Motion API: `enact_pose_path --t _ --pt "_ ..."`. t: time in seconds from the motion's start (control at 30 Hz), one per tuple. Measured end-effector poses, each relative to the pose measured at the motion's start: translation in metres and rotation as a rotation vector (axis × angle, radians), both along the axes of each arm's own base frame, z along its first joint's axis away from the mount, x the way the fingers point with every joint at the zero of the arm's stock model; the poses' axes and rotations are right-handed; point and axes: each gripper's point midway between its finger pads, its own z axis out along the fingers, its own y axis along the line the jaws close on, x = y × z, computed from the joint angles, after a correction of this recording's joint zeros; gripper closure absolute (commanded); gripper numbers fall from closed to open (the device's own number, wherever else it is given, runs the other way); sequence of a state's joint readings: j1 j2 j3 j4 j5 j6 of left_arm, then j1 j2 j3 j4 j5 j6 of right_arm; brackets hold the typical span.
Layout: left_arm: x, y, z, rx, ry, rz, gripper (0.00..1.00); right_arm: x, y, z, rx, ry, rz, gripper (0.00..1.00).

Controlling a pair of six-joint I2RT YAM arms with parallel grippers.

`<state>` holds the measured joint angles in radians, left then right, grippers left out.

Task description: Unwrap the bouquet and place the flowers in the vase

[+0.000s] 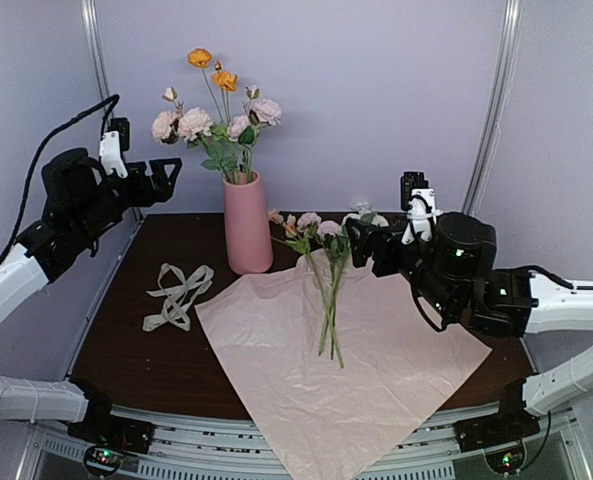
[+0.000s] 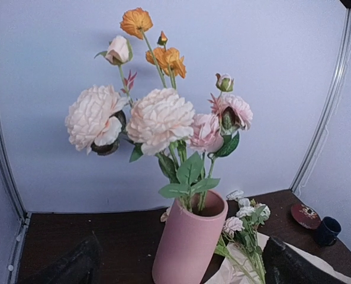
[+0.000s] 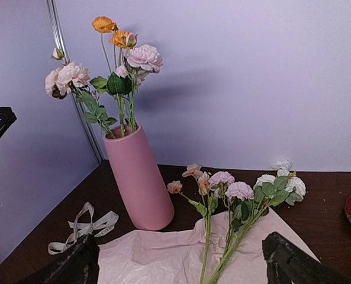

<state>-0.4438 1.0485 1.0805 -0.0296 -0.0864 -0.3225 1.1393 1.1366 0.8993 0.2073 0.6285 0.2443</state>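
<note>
A tall, matte pink, tapered vase (image 1: 248, 225) is seen standing upright on the dark brown worktop (image 1: 126, 345), toward 12 o'clock of its surface and a little left of centre. Several long green-stemmed artificial flowers (image 1: 216, 115), with pale pink and orange heads and green leaves, are held in its round mouth. The orange blooms are carried highest.

A second group, the loose pink and white stems (image 1: 328, 290), is laid on a crinkled pale pink paper sheet (image 1: 356, 380) at 3 o'clock of the vase. Their heads are pointed to 12 o'clock and their cut ends to 6 o'clock. The heads are near the vase but apart from it. The sheet is spread flat from the middle of the worktop to 6 o'clock, where one corner is hung over the near edge. An untied cream ribbon (image 1: 179, 295) is laid in loose loops on the bare worktop at 9 o'clock of the sheet, just beside its edge.

The left tool (image 1: 168, 180) is held in the air at 9 o'clock of the leaves above the vase mouth, apart from them. Its fingers (image 2: 68, 266) are spread wide and nothing is clamped between them. The right tool (image 1: 359, 247) is held in the air at 3 o'clock of the loose flower heads, apart from them. Its fingers (image 3: 299, 263) are likewise parted, with nothing gripped.

In the left wrist view, a small dark blue cup (image 2: 328, 229) and a small round red dish (image 2: 305, 215) are seen side by side at 3 o'clock of the vase, near the far right edge of the worktop.
</note>
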Motion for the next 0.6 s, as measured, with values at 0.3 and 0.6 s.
enact_pose_path --t 0.3,0.6 --pt "-0.029 -0.018 -0.105 0.125 0.109 -0.174 0.02 0.050 0.024 -0.071 -0.080 0.218 -0.019 0.37" --pt "-0.043 -0.044 -0.134 0.099 0.074 -0.343 0.04 0.062 0.045 -0.208 -0.153 0.557 0.078 0.53"
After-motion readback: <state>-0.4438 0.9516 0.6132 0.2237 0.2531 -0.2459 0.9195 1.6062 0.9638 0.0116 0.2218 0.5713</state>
